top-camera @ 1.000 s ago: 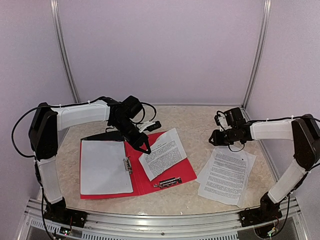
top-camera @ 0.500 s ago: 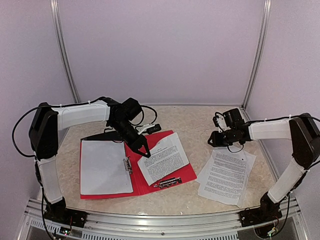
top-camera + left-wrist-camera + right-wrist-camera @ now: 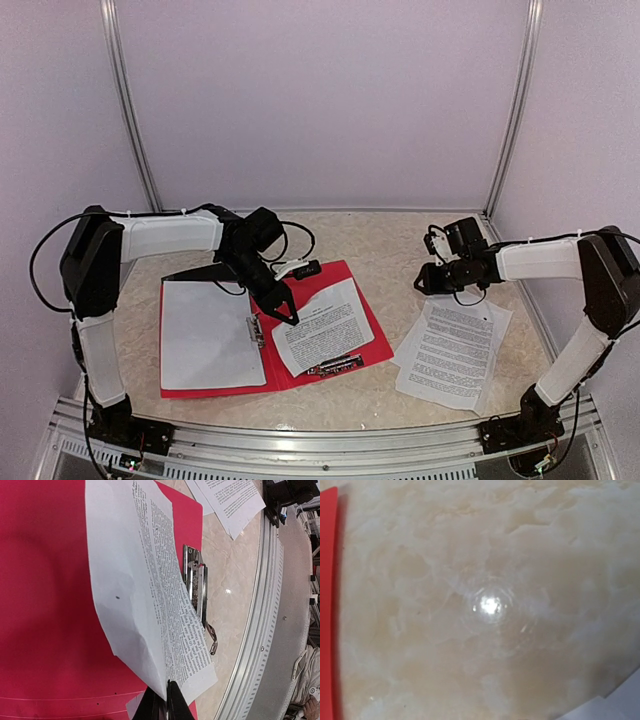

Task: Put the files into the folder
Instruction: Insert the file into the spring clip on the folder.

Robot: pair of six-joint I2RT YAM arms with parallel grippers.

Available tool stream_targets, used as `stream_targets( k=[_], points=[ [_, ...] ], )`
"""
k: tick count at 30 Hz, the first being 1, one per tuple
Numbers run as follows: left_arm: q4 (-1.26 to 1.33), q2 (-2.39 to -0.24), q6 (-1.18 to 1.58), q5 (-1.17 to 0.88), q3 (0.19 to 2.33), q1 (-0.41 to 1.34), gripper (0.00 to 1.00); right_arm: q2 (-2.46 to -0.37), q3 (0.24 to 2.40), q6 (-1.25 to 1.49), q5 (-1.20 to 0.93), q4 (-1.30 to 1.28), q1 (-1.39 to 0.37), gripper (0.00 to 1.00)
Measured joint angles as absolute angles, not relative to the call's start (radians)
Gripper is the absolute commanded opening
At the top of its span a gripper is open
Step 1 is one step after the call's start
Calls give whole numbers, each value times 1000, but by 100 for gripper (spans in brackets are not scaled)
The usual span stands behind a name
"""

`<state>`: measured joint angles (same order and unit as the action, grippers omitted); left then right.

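Observation:
The red folder (image 3: pixel 370 335) lies open on the table, with a blank white sheet (image 3: pixel 208 335) on its left half. A printed sheet (image 3: pixel 325 330) lies skewed on the right half. My left gripper (image 3: pixel 284 312) is shut on this sheet's corner. In the left wrist view the black fingertips (image 3: pixel 176 702) pinch the sheet (image 3: pixel 145 580), which rises in a fold above the folder (image 3: pixel 45 605). More printed files (image 3: pixel 455 350) lie stacked at the right. My right gripper (image 3: pixel 430 278) hovers beyond them; its fingers are too small to read and hidden in its own view.
A metal clip bar (image 3: pixel 335 365) lies at the folder's front right edge, beside the sheet (image 3: pixel 197 587). A second clip (image 3: pixel 256 330) sits at the spine. The aluminium rail (image 3: pixel 300 440) bounds the near side. The right wrist view shows bare marble and the folder's edge (image 3: pixel 327 580).
My left gripper moved toward the near side, dragging the printed sheet further onto the folder's right half. The right arm barely shifted.

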<state>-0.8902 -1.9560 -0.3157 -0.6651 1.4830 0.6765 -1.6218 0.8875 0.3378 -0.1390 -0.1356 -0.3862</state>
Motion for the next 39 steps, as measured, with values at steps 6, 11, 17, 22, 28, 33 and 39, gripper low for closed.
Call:
stream_targets(
  k=[6,11,17,22,28,33,39],
  points=[
    [-877,-1964,-331,-674,1472,666,4,-1628,888,338,-139,-130,-393,30],
    [-865,-1967,-360,-696,1472,632,3,-1640,888,340,-140,-128,-403,30],
    [-860,-1967,-384,-721,1471,620,2,-1645,888,342,-143,-118,-405,30],
    [-859,-1968,-406,-744,1466,620,2,-1654,888,345,-144,-110,-408,30],
    [-857,-1972,-429,-762,1448,620,2,-1655,888,346,-146,-107,-411,30],
    [-859,-1986,-451,-777,1448,626,3,-1655,888,345,-146,-107,-411,30],
    [-866,-2011,-464,-792,1448,640,3,-1655,888,346,-146,-107,-411,30]
  ],
)
